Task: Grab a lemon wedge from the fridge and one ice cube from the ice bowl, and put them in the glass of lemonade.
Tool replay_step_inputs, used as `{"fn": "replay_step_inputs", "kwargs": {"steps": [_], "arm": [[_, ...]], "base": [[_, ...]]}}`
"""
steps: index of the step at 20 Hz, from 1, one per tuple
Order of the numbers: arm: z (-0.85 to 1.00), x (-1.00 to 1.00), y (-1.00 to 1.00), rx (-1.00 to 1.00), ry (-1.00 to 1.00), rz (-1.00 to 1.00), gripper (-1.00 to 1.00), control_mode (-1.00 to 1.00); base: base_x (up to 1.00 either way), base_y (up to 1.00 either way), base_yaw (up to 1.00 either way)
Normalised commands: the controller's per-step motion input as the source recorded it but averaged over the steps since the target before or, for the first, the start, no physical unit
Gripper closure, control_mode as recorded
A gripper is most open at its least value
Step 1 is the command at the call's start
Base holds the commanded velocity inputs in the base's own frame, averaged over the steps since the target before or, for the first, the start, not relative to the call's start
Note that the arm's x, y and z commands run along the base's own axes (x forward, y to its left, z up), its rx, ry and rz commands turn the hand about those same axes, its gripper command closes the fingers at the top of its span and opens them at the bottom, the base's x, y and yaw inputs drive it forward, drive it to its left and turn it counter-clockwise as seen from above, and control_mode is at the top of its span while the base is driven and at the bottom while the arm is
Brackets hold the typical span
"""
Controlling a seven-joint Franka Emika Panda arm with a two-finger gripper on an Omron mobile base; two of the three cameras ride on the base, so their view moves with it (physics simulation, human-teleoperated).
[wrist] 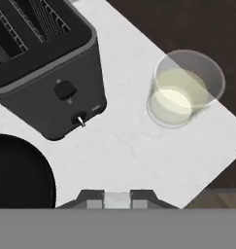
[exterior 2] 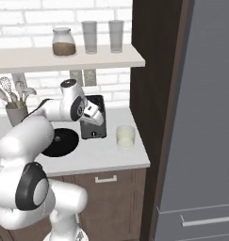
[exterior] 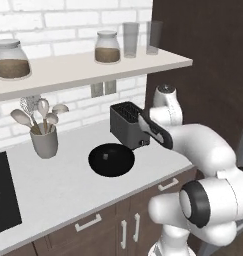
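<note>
White counter (wrist: 129, 146) bears toaster (wrist: 46, 68), lemonade glass (wrist: 180, 90).

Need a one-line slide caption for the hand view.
End effector holding an ice cube above the counter, between toaster and glass of lemonade.

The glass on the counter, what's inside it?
The glass of lemonade holds pale yellowish liquid. No lemon wedge or ice cube shows in it. The tool pinches a small pale cube.
</note>
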Motion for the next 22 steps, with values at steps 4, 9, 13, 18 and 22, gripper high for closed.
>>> {"fn": "replay_step_inputs", "kwargs": {"steps": [4,9,13,18,22], "arm": [[0.08,0.23,-0.94,0.0,0.06,-0.27,1.0,-1.0],[-0.1,0.19,-0.89,0.02,0.0,-0.19,1.0,-1.0],[0.0,0.09,-0.33,0.0,0.0,-0.08,1.0,-1.0],[-0.02,0.05,-0.09,0.0,0.02,0.0,1.0,-1.0],[0.0,0.07,-0.18,0.0,0.11,0.03,1.0,-1.0]], "base": [[0.0,0.0,0.0],[0.0,0.0,0.0],[0.0,0.0,0.0],[0.0,0.0,0.0],[0.0,0.0,0.0]]}}
